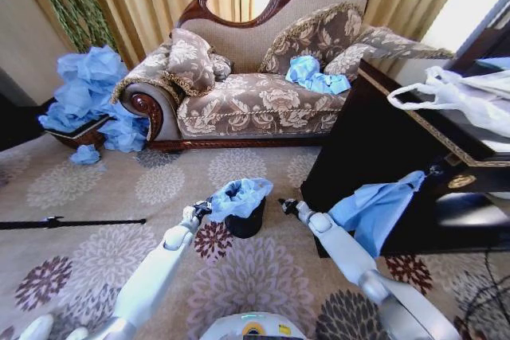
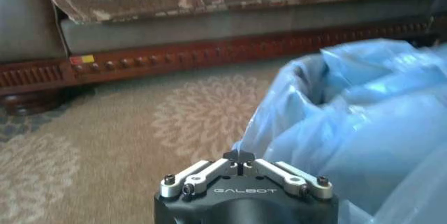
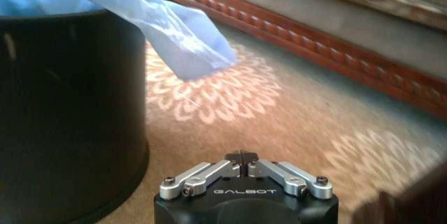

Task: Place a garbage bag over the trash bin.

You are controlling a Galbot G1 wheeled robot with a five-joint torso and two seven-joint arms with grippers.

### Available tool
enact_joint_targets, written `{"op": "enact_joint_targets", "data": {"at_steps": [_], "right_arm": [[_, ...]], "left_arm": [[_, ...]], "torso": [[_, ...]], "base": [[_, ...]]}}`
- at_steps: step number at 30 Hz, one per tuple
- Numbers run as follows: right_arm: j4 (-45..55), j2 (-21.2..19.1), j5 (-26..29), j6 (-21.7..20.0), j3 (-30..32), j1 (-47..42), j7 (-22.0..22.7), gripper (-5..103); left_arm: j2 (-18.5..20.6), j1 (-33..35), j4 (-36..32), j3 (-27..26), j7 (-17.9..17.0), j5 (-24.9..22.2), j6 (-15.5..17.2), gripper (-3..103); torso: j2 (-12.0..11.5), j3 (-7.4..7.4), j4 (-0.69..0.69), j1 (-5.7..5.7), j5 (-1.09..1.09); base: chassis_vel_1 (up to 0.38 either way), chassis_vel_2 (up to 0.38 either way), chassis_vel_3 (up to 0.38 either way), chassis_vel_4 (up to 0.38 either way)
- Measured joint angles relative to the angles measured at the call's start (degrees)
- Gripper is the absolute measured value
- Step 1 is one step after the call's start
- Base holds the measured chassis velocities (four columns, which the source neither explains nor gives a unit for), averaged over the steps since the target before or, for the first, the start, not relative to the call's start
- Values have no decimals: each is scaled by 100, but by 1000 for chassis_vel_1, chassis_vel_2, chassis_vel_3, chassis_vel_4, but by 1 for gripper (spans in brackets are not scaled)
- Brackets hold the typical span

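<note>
I find the trash bin standing on the patterned carpet at lower centre of the head view, with the garbage bag bunched over its mouth. The bag covers the rim on the left side, but in the right wrist view much of the black wall is bare and only a loose flap hangs outside.

The left claw sits at the bag's left edge. In the left wrist view its fingers are pressed together, with the plastic just beside them; I cannot confirm any film is pinched between the tips. The right claw hovers right of the bin, apart from it, fingers closed on nothing.

Risks as I judge them:
- The bag is uneven; a pull from the left alone could drag it off the right rim.
- The bin looks light, so a sideways tug may tip or slide it on the carpet.
- The thin film may tear or slip free if caught at its edge.
- The right claw, being shut, must open before it can take the flap.
</note>
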Motion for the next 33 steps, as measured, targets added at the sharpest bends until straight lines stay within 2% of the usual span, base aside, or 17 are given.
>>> {"op": "enact_joint_targets", "data": {"at_steps": [5,9,11,12,13,15,16,17,18,20,21,23,25,28,30,31,33], "right_arm": [[128,-56,76,-21,99,-156,122,0],[456,-71,455,-142,178,-338,479,0],[1033,-126,865,-370,272,-565,968,0],[1541,-197,1096,-604,317,-739,1328,0],[1541,-197,1096,-604,317,-739,1328,0],[2446,-359,1540,-1106,295,-987,1926,0],[3090,-456,1899,-1464,211,-1060,2385,0],[3090,-456,1899,-1464,211,-1060,2385,0],[3408,-486,2106,-1639,155,-1061,2640,0],[4305,-554,3007,-2197,-211,-907,3610,0],[4305,-554,3007,-2197,-211,-907,3610,0],[4915,-495,4091,-2601,-654,-584,4366,0],[4984,-449,4318,-2670,-758,-503,4508,0],[5059,-197,5425,-2861,-1318,-17,5126,0],[5000,-89,5755,-2900,-1482,132,5331,0],[4873,81,6109,-2919,-1643,303,5595,0],[4747,248,6344,-2922,-1726,410,5820,0]], "left_arm": [[-45,312,-93,-99,0,206,-175,0],[-75,534,-132,-232,36,207,-536,5],[-92,642,-180,-306,35,186,-753,11],[-91,692,-232,-335,35,185,-808,22],[-91,692,-232,-335,35,185,-808,22],[-85,722,-270,-340,38,204,-849,26],[-105,701,-257,-336,57,253,-890,40],[-105,701,-257,-336,57,253,-890,40],[-124,676,-234,-326,76,289,-918,40],[-180,604,-187,-279,108,427,-974,34],[-180,604,-187,-279,108,427,-974,34],[-245,556,-230,-230,116,477,-989,26],[-263,547,-254,-218,113,481,-989,22],[-284,484,-326,-205,106,568,-986,11],[-285,461,-326,-210,108,602,-986,11],[-291,425,-314,-221,108,630,-988,3],[-301,396,-289,-228,108,643,-990,3]], "torso": [[1,0,-1,0,-1],[1,1,2,0,0],[0,1,2,1,0],[1,1,0,1,-1],[1,1,0,1,-1],[1,0,-1,0,0],[1,1,-3,0,-1],[1,1,-3,0,-1],[1,0,-3,0,0],[1,0,-1,1,-3],[1,0,-1,1,-3],[1,0,2,0,-3],[1,0,1,0,-2],[1,1,-1,0,-1],[1,1,1,1,-1],[1,0,1,0,-2],[1,1,-1,0,-2]], "base": [[0,0,0,0],[0,0,0,0],[0,0,0,0],[0,0,0,0],[0,0,0,0],[0,0,0,0],[0,0,0,0],[0,0,0,0],[0,0,0,0],[0,0,0,0],[0,0,0,0],[0,0,0,0],[0,0,0,0],[0,0,0,0],[0,0,0,0],[0,0,0,0],[0,0,0,0]]}}
